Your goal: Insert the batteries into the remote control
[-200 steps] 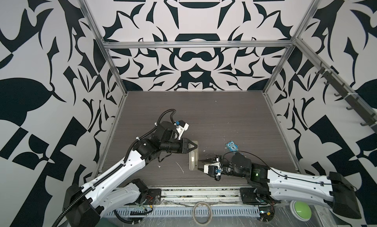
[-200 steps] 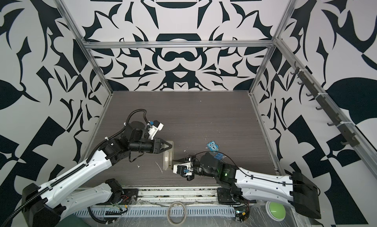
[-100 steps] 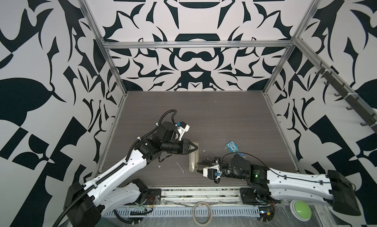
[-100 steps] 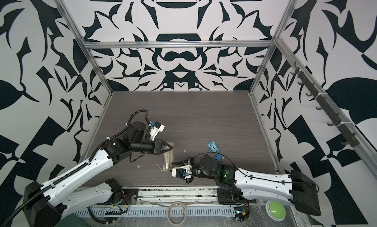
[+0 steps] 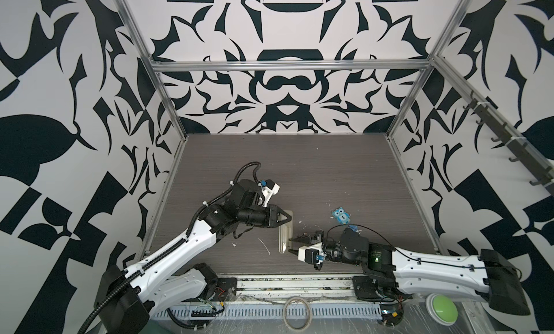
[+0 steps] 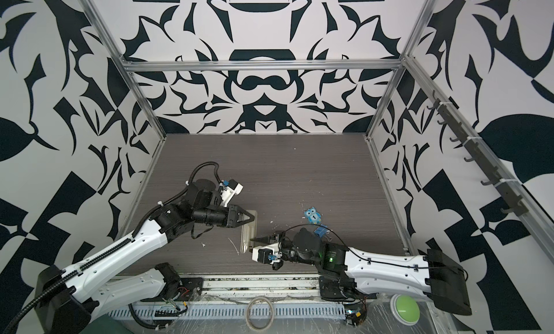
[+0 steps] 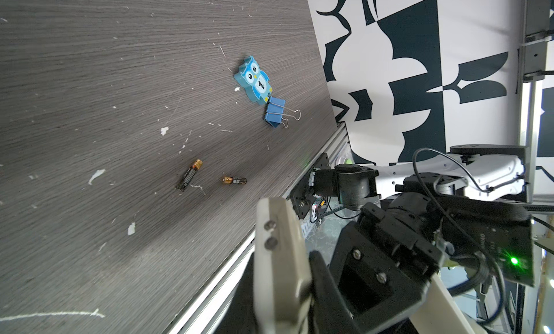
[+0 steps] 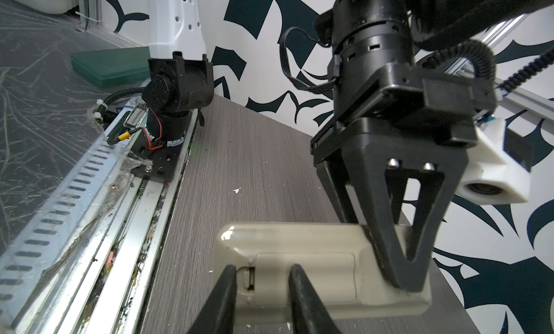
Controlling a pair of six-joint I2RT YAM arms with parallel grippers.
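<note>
The remote control (image 5: 286, 233) (image 6: 248, 233) is held up off the table, its beige battery cover (image 8: 305, 275) in place. My left gripper (image 5: 289, 218) (image 6: 252, 218) (image 8: 401, 275) is shut on the remote's far end; the left wrist view shows the remote (image 7: 278, 251) edge-on in that grip. My right gripper (image 8: 260, 268) (image 5: 291, 245) is open, one finger on each side of the cover's latch end. Two batteries (image 7: 189, 174) (image 7: 234, 180) lie loose on the table beside the right arm, apart from each other.
A blue owl figure (image 5: 341, 217) (image 7: 253, 79) and a blue binder clip (image 7: 275, 112) lie right of the remote. White flecks dot the wood. The slotted rail (image 8: 90, 179) runs along the table's front edge, with a green button (image 5: 441, 306) and a tape ring (image 5: 297, 313) beyond.
My right gripper has edged in over the remote's near end and its jaws have narrowed a little. The left gripper keeps its hold on the remote in the same place.
</note>
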